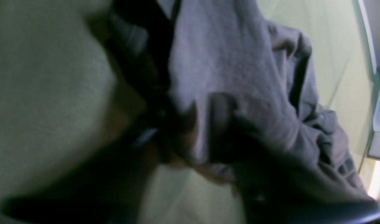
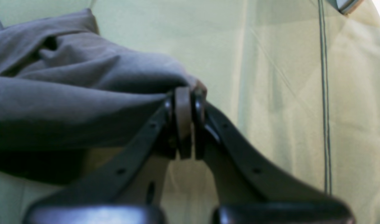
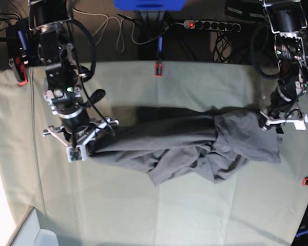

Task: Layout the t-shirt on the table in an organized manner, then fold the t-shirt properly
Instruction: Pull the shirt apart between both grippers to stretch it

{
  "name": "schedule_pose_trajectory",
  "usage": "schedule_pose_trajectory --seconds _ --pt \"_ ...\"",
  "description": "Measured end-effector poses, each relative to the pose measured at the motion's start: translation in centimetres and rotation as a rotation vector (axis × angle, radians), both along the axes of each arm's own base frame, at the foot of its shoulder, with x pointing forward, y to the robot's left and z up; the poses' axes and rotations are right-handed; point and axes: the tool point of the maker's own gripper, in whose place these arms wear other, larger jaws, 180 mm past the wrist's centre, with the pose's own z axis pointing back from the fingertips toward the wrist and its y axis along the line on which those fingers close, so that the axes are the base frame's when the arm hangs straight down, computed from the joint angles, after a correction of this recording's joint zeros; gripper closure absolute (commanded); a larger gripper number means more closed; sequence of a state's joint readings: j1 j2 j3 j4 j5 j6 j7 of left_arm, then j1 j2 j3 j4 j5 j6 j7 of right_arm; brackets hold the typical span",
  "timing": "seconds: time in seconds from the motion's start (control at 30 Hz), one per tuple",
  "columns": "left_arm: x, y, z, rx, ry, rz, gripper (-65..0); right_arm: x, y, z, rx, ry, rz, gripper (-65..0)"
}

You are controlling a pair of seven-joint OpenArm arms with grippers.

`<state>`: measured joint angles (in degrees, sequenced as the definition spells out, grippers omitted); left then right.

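Right fingers clamped on t-shirt edge; left fingers' grip at opposite end indiscernible.

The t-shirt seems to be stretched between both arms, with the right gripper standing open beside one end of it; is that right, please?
Not quite. The t-shirt is stretched between both arms, but the right gripper is not open beside it: the right wrist view shows it shut on the fabric's end.

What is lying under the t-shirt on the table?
Under the t-shirt only the pale green cloth covering the table shows, around its edges. Whatever lies beneath the bunched middle is covered, so it cannot be told.
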<state>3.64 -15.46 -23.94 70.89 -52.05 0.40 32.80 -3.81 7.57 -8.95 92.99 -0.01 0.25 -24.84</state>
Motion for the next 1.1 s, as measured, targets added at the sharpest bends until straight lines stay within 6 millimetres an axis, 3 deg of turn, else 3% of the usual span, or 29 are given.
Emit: schedule_pose_trajectory --seconds 0.03,0.23,0.33,0.43,0.57,0.7,0.83,1.03,1.1 --pt "0.1 -0.1 0.3 0.002 -0.008 -0.003 0.0 0.0 0.0 0.0 0.0 0.0 0.0 0.0" --pt "-1.1 -0.1 3.1 0.05 -0.063 -0.027 -0.2 0.0 -0.1 0.2 0.001 -0.004 -0.003 0.0" --pt "-1.7 2.4 7.5 0.123 -0.162 0.019 -0.2 -0.5 -0.1 0.6 0.001 -0.011 0.0 0.0" --pt "-2.8 5.0 11.3 0.206 -0.234 0.06 -0.2 -2.3 -0.5 0.7 -0.021 -0.002 0.015 0.0" --pt "-3.9 6.5 13.6 0.253 -0.267 0.1 -0.2 -4.4 0.2 0.7 -0.006 0.01 0.031 0.0" --pt "-2.8 7.3 16.1 0.278 -0.334 0.122 -0.2 -5.0 0.4 -0.3 -0.009 0.037 0.069 0.0" --pt "-0.8 7.5 18.5 0.281 -0.408 0.123 -0.2 -6.1 0.4 -3.1 -0.016 0.123 0.079 0.0" --pt "-0.1 6.8 18.3 0.214 -0.357 0.076 -0.2 -7.0 0.1 -5.2 -0.023 0.179 0.081 0.0" --pt "-0.7 7.2 18.2 0.193 -0.328 0.074 -0.2 -7.8 0.0 -6.0 -0.029 0.224 0.076 -4.8"
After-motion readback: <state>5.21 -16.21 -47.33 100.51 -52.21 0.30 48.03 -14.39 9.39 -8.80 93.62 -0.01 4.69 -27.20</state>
